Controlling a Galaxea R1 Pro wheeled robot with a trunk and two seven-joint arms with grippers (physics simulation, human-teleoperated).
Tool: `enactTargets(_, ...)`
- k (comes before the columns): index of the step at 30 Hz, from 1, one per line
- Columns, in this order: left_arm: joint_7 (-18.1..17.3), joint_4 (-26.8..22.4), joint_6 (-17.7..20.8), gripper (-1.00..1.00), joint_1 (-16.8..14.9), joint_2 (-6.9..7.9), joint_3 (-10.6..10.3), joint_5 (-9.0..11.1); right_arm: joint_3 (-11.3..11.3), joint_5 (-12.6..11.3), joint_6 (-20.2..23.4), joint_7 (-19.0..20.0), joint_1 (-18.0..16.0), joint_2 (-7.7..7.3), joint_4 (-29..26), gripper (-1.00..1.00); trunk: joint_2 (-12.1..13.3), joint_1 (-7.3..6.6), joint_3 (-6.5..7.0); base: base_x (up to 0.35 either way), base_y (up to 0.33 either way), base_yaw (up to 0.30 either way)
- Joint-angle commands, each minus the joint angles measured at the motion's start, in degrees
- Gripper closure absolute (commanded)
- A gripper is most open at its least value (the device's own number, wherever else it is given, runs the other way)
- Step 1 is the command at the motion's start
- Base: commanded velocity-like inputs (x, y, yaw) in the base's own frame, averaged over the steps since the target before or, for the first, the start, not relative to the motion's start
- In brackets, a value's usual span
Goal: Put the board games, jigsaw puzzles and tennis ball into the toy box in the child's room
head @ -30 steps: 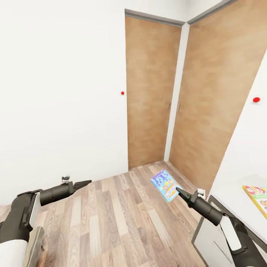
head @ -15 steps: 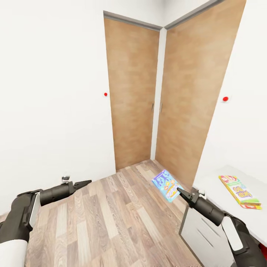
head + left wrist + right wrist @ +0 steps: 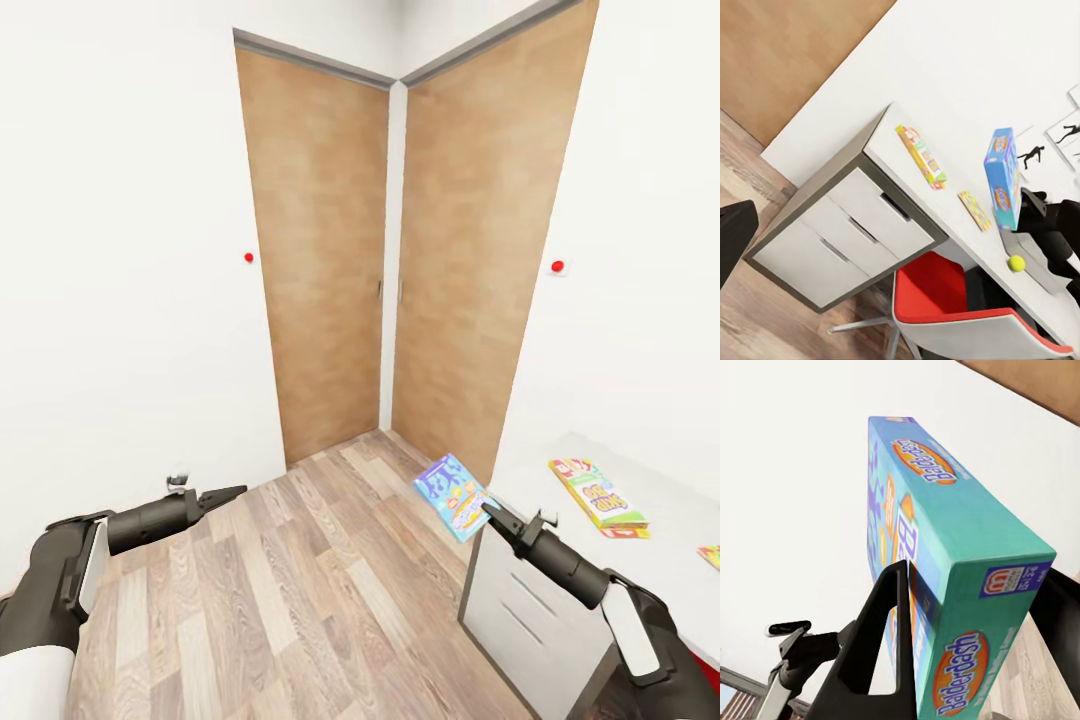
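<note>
Two wooden doors [image 3: 320, 260] meet in the corner ahead, plank floor [image 3: 300, 600] below. The white surface [image 3: 660, 500] on grey drawers [image 3: 840, 240] carries a green board game [image 3: 597, 497] near its door-side end, a jigsaw puzzle [image 3: 975, 210] and a tennis ball [image 3: 1017, 263]; a red chair [image 3: 967, 315] sits tucked beneath. The right gripper [image 3: 487, 510] pinches the blue Balderdash box [image 3: 452, 496] above the floor, just off that end. The left gripper [image 3: 232, 492] hangs bare, fingers apart.

The blue board game [image 3: 945, 555] looks like smooth printed card. Beneath it, the floor [image 3: 290, 590] shows matt wood planks; 2 doors [image 3: 320, 260] have plain wood veneer.
</note>
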Motion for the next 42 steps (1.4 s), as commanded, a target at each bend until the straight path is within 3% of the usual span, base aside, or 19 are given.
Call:
enactTargets(1, -0.4, 0.0, 0.6, -1.00, 0.0, -0.02, 0.1, -0.2, -0.1, -0.2, 0.3, 0.3, 0.0, 0.00, 0.1, 1.00, -0.1, 0.03, -0.06, 0.000, 0.000, -0.017)
enactTargets(17, -0.5, -0.1, 0.6, -1.00, 0.0, -0.01, 0.1, -0.1, -0.6, -0.2, 0.4, 1.2, 0.0, -0.09, 0.4, 1.00, -0.1, 0.03, -0.73, 0.000, 0.019, -0.157)
enactTargets(24, -0.5, -0.1, 0.6, -1.00, 0.0, 0.01, 0.1, 0.0, -2.7, -0.1, 0.6, 1.4, 0.0, -0.09, 0.4, 1.00, -0.1, 0.03, -1.11, 0.000, 0.002, -0.220)
enactTargets(42, -0.4, -0.1, 0.9, -1.00, 0.0, 0.13, 0.1, 0.0, -3.0, -0.1, 0.7, 2.5, 0.1, -0.17, 0.4, 1.00, -0.1, 0.03, -2.06, 0.000, 0.000, -0.224)
